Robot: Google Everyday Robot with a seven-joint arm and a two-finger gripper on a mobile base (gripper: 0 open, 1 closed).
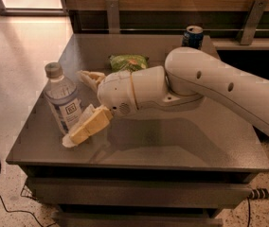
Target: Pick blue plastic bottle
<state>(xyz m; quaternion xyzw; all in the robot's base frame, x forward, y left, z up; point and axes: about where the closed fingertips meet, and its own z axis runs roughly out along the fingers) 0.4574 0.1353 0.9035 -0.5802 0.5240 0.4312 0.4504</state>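
Claw [76, 107] spread wide, one finger behind and one in front of the blue plastic bottle [61, 93], which stands upright near the desk's [172, 145] left edge. That straddle looks set for a sideways squeeze. A green snack bag [128, 62] and a can [192, 36] sit farther back.

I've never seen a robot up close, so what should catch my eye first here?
A big white arm stretches across the grey table, its claw open beside the clear water bottle at the left edge. Behind sit a green snack bag and a blue can.
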